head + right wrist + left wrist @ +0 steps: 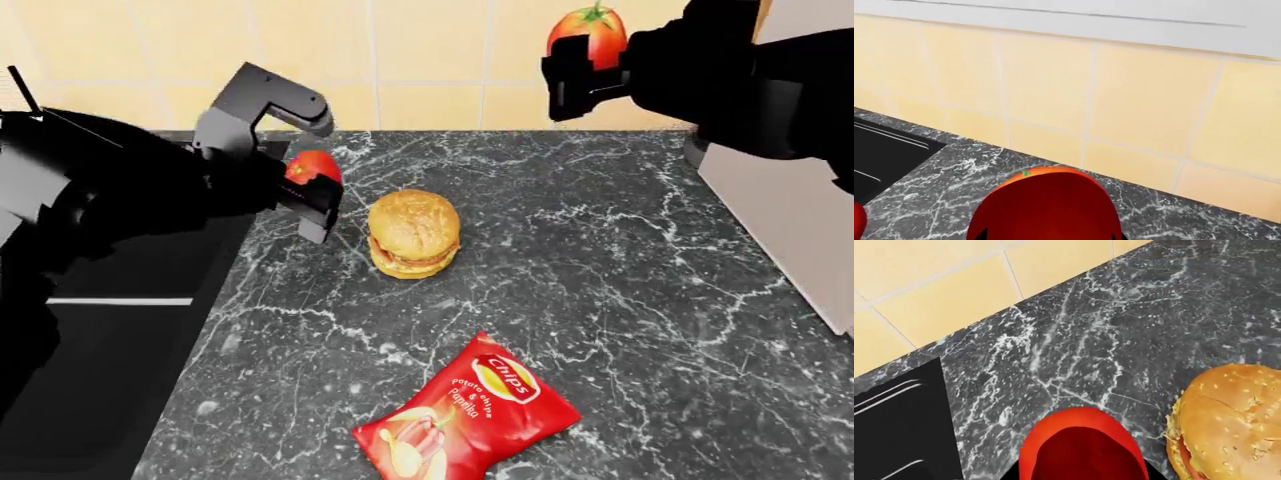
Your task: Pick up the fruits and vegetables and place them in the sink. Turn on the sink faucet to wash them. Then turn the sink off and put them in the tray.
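My left gripper (315, 186) is shut on a plain red tomato (311, 165), held just above the counter between the sink (127, 320) and the burger. The same tomato (1081, 447) fills the near edge of the left wrist view. My right gripper (585, 62) is raised high by the tiled wall, shut on a red tomato (589, 30) with a green stem; the right wrist view shows this tomato (1047, 207) close up. The sink faucet appears only as a slim black rod (22, 90) behind my left arm. The tray is out of view.
A tan burger (414, 233) stands on the dark marble counter (601, 260) right of the left gripper. A red chips bag (467, 410) lies near the front edge. A pale block (787, 210) borders the counter's right side. Yellow wall tiles run along the back.
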Available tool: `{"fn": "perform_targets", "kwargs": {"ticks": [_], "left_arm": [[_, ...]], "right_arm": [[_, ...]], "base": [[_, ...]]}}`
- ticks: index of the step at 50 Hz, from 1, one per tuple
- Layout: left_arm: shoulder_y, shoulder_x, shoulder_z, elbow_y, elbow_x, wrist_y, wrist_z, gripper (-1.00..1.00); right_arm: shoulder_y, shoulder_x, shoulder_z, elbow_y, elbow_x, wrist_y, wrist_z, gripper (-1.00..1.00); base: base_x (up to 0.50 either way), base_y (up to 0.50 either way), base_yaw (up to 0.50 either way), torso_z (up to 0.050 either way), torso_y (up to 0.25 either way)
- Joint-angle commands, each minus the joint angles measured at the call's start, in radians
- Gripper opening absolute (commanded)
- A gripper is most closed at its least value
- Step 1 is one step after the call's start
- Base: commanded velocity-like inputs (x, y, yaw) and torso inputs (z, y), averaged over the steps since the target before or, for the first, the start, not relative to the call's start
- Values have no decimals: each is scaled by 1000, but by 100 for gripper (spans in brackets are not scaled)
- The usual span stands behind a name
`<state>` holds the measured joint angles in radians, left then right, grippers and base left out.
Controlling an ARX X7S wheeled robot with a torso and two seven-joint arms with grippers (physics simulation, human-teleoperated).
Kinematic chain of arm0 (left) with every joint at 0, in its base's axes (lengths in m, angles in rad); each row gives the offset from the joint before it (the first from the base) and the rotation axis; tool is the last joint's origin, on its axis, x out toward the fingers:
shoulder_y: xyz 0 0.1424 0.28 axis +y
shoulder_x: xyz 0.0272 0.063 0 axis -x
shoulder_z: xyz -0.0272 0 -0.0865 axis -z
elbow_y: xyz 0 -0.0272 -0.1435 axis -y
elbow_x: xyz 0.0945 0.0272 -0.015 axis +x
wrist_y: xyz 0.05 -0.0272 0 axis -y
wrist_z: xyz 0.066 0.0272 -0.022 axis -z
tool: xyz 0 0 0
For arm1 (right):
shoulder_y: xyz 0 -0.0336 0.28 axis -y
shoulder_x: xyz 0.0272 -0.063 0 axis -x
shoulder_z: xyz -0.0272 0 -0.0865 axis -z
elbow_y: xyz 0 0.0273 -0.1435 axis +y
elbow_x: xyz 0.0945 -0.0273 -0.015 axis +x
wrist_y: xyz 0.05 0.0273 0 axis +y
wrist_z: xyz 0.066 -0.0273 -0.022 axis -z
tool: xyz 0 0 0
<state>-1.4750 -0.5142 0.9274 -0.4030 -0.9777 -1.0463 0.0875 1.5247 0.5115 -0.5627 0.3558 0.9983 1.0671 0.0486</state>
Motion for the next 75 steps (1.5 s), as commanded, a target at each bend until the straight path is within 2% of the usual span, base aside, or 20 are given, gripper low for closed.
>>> {"fn": "perform_targets", "kwargs": {"ticks": [1, 13, 22, 37, 46, 56, 75], "left_arm": [[-72, -41, -143, 57, -109, -38, -105, -100], [-89, -51, -344, 125, -294, -46, -255, -100], [-100, -59, -424, 183, -397, -66, -334, -100], [-72, -90, -529, 316, -588, -99, -454, -100], [-50, -92, -541, 330, -599, -80, -459, -100], [-51, -85, -535, 304, -595, -74, -457, -100], [-43, -91, -537, 320, -576, -46, -465, -100]], "right_arm": [[-5, 35, 53, -132, 54, 37, 45, -100], [-32, 66, 121, -268, 126, 63, 140, -100], [-54, 99, 183, -400, 204, 97, 232, -100], [-58, 133, 224, -525, 285, 141, 317, -100], [-41, 141, 223, -546, 289, 146, 328, -100], [-48, 151, 220, -552, 281, 136, 324, -100], [-74, 171, 230, -579, 287, 119, 339, -100]], "base": [[0, 0, 0, 0, 0], [-275, 13, 0, 0, 1], [-500, 6, 0, 0, 0], [-292, 454, 0, 0, 0], [-229, 489, 0, 0, 0], [-319, 438, 0, -25, 250], [-23, 500, 0, 0, 0]]}}
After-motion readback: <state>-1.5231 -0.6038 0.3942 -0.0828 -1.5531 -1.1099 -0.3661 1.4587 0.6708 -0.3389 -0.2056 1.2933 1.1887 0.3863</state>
